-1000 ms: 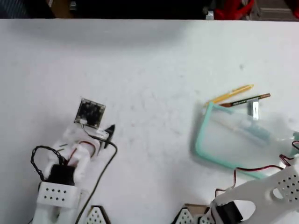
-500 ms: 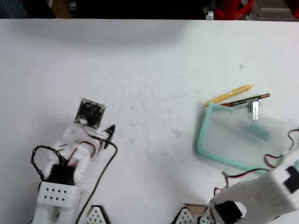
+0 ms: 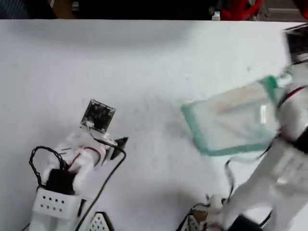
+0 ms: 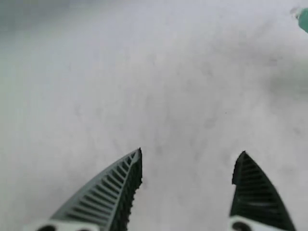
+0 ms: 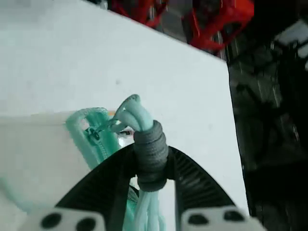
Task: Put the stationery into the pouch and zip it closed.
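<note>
While right fingers [image 5: 108,178] clench the pull cord [image 5: 144,122] of the pouch [image 3: 231,120], left fingers [image 4: 120,187] hang released over worktop [image 3: 144,62]; stationery not yet in, pouch likely needs anchoring next.

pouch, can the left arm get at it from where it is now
Probably, though at a stretch. Nothing stands between the open left gripper and the pouch, but the pouch is far across, held by its pull cord in the right gripper.

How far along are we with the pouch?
Done: nothing packed yet; a yellowish streak, likely a pen underneath, shows through the clear, mint-edged pouch. In hand: the right gripper is shut on the mint zipper pull cord. To do: put the stationery in, then zip the pouch; how far it is closed I cannot tell. The left gripper hangs open, empty.
</note>
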`<act>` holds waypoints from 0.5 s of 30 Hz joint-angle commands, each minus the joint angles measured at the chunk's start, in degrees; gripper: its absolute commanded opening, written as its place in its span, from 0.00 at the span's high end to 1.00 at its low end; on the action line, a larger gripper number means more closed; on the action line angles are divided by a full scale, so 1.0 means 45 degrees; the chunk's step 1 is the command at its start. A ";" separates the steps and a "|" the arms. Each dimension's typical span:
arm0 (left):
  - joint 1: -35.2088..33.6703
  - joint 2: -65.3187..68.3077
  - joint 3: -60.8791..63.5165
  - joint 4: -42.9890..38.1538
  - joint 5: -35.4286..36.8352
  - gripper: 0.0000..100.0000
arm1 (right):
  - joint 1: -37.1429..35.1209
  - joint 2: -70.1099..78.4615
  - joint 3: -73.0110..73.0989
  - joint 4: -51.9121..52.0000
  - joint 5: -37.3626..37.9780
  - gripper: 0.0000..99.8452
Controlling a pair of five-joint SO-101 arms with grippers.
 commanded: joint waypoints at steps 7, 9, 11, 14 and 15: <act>0.1280 -0.0225 -0.3731 0.1094 -0.0801 0.69 | -0.7062 -0.1241 -0.0313 -0.1026 -0.2520 0.98; 0.1846 -0.0225 -0.4454 0.1387 -0.1074 0.69 | -0.8137 -0.0889 -0.0332 -0.1260 -0.2833 0.98; 0.2081 -0.0225 -0.5040 0.1700 -0.1368 0.69 | -0.8957 -0.0479 -0.0313 -0.1241 -0.2833 0.98; 0.1905 -0.0225 -0.5685 0.2149 -0.2110 0.69 | -0.9680 -0.0049 -0.0352 -0.1065 -0.2696 0.98; 0.1690 -0.0225 -0.5841 0.2305 -0.2325 0.69 | -0.9836 -0.0029 -0.0352 -0.0967 -0.2676 0.98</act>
